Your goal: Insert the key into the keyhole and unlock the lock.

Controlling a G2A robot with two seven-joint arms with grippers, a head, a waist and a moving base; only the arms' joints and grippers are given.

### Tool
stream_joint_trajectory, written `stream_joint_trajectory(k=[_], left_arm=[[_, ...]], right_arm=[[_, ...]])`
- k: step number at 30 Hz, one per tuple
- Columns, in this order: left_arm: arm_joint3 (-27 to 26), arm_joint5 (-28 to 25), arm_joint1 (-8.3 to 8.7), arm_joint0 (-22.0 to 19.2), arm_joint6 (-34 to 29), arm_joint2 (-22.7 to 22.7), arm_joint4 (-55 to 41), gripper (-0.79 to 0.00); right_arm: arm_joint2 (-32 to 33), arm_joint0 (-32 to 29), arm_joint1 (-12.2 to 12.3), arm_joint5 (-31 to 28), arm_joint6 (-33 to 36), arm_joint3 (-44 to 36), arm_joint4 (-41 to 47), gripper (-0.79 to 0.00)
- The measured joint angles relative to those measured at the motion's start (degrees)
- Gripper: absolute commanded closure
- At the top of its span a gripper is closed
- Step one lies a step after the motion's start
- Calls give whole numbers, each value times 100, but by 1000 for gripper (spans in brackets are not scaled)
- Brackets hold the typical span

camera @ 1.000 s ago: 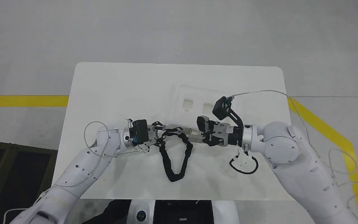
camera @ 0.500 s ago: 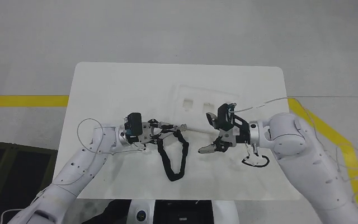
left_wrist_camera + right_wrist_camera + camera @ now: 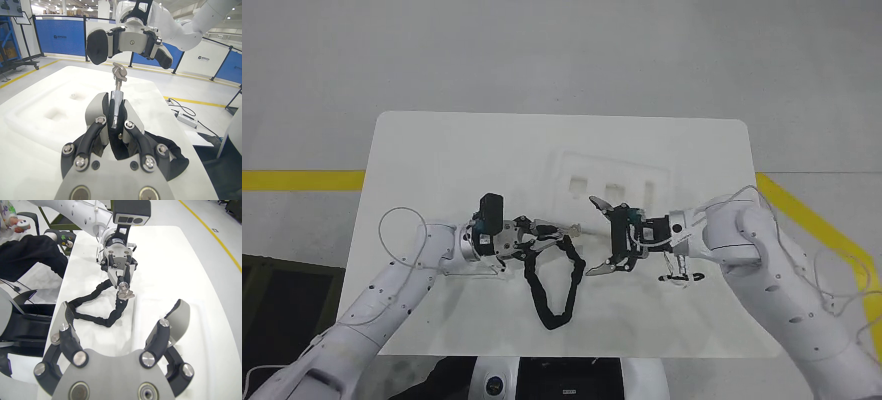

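Note:
My left gripper [image 3: 115,98] is shut on the chrome lock cylinder [image 3: 115,108], held above the white table [image 3: 422,160]. The key [image 3: 119,74] is in the keyhole at the cylinder's end, its head and ring sticking out toward the right gripper. The lock's black covered chain [image 3: 554,285] hangs in a loop onto the table. In the top view the left gripper [image 3: 532,232] and key [image 3: 572,229] sit mid-table. My right gripper [image 3: 597,236] is wide open, facing the key head from a short distance without touching it. From the right wrist, the right gripper [image 3: 122,308] frames the key [image 3: 124,293] and chain [image 3: 105,317].
A white foam tray [image 3: 612,185] with several square recesses lies just behind the grippers. The table's near edge [image 3: 572,352] runs close below the chain loop. Thin cable loops hang off both forearms.
The right gripper has let go of the key, opened wide, drawn back a little and turned at the wrist. The left gripper keeps the lock, with the key left in it.

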Motion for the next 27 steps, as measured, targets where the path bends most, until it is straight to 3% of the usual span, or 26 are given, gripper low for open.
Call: stream_joint_trajectory(k=[8,9,11,12,15,27], left_arm=[[76,0,128,-237,-261,537,-840,0],[74,0,146,-262,-288,590,-911,0],[61,0,190,-319,-339,704,-1063,0],[52,0,209,-340,-356,750,-1120,0],[15,0,269,-408,-402,902,-1268,0],[22,0,420,-692,-431,1448,-1667,0]], right_arm=[[-719,470,174,0,-1796,324,-1511,-785],[-777,528,193,0,-1972,394,-1635,-754],[-886,649,237,0,-2360,537,-1907,-354],[-921,692,255,0,-2513,596,-2011,-308],[-1007,805,306,0,-2936,768,-2281,-323],[-1174,973,459,0,-3836,790,-3046,-206]])
